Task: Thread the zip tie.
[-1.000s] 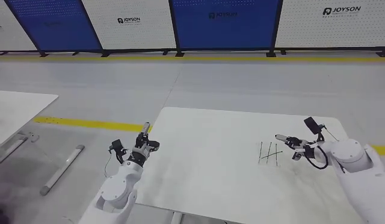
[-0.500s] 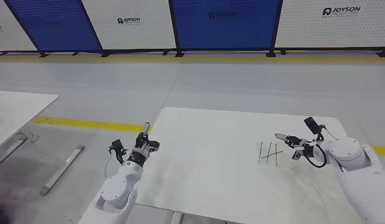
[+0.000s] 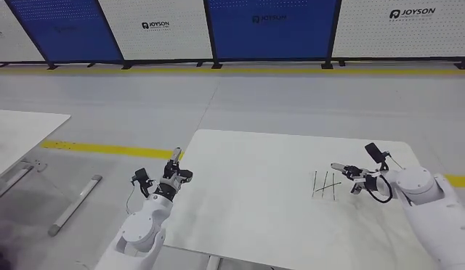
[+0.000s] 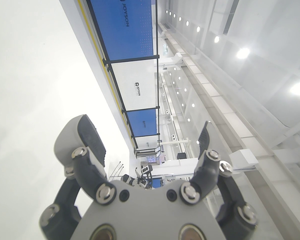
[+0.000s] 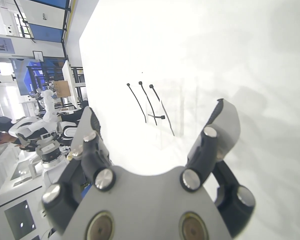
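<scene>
**Four zip ties on the table, both grippers open and empty**

We count four zip ties [image 3: 325, 185], two grippers and one table [image 3: 247, 197]. In the top view the ties lie at the lower right of the frame, on the right part of the tabletop. Three of them lie side by side, nearly parallel. The fourth tie [image 5: 156, 116] lies crosswise over them.

Each tie is a thin black strap, slightly bowed rather than ruler-straight. Each has a small square head [image 5: 140, 83] at one end. The heads of the three parallel ties all lie at the same end of the row. None of the ties is looped through its own head.

The right gripper [image 5: 155, 106] hovers just to the right of the ties in the top view, with its two fingers spread wide and nothing between them. The left gripper [image 4: 145, 121] sits at the table's left edge, left of centre in the lower half of the top view, well apart from the ties. Its fingers are also spread and hold nothing.

Both grippers have grey metal finger shells, black ribbed pads [image 4: 96, 138], black linkage bars and round silver bolts. The table is plain matt white with rounded corners.
</scene>
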`<state>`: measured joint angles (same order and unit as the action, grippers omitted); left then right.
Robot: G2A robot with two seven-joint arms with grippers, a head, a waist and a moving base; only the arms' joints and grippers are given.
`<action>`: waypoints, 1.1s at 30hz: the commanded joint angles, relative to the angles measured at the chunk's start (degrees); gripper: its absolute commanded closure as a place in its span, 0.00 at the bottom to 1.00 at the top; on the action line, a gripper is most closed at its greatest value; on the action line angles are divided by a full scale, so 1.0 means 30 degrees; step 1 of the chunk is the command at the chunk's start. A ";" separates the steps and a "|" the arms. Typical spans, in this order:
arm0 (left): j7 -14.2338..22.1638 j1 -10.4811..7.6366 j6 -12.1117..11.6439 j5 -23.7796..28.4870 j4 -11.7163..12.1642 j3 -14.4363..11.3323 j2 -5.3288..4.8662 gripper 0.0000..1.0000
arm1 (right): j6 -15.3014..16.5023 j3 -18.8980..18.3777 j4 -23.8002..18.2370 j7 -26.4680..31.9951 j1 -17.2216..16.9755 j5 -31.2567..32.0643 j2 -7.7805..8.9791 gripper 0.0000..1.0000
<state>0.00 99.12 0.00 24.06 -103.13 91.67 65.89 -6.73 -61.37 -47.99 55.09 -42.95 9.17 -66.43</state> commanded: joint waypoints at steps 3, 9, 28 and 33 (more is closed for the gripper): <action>0.0000 0.0000 0.0000 0.0000 0.0000 0.0000 0.0000 0.00 | 0.0107 0.0176 0.0352 0.0050 0.0156 -0.0016 -0.0080 0.61; 0.0000 0.0000 0.0000 0.0000 0.0000 0.0000 0.0000 0.00 | 0.0238 0.0251 0.0790 0.0107 0.0240 -0.0025 -0.0117 0.61; 0.0000 0.0000 0.0000 0.0000 0.0000 0.0000 0.0000 0.00 | 0.0308 0.0023 0.0373 -0.0020 -0.0254 0.0183 0.0028 0.72; 0.0000 0.0000 0.0000 0.0000 0.0000 0.0000 0.0000 0.00 | 0.0240 0.0074 0.0277 0.0061 -0.0286 0.0288 0.0032 0.73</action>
<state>0.00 99.12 0.00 24.06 -103.13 91.67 65.89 -5.96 -61.21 -47.11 55.26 -43.81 9.97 -66.32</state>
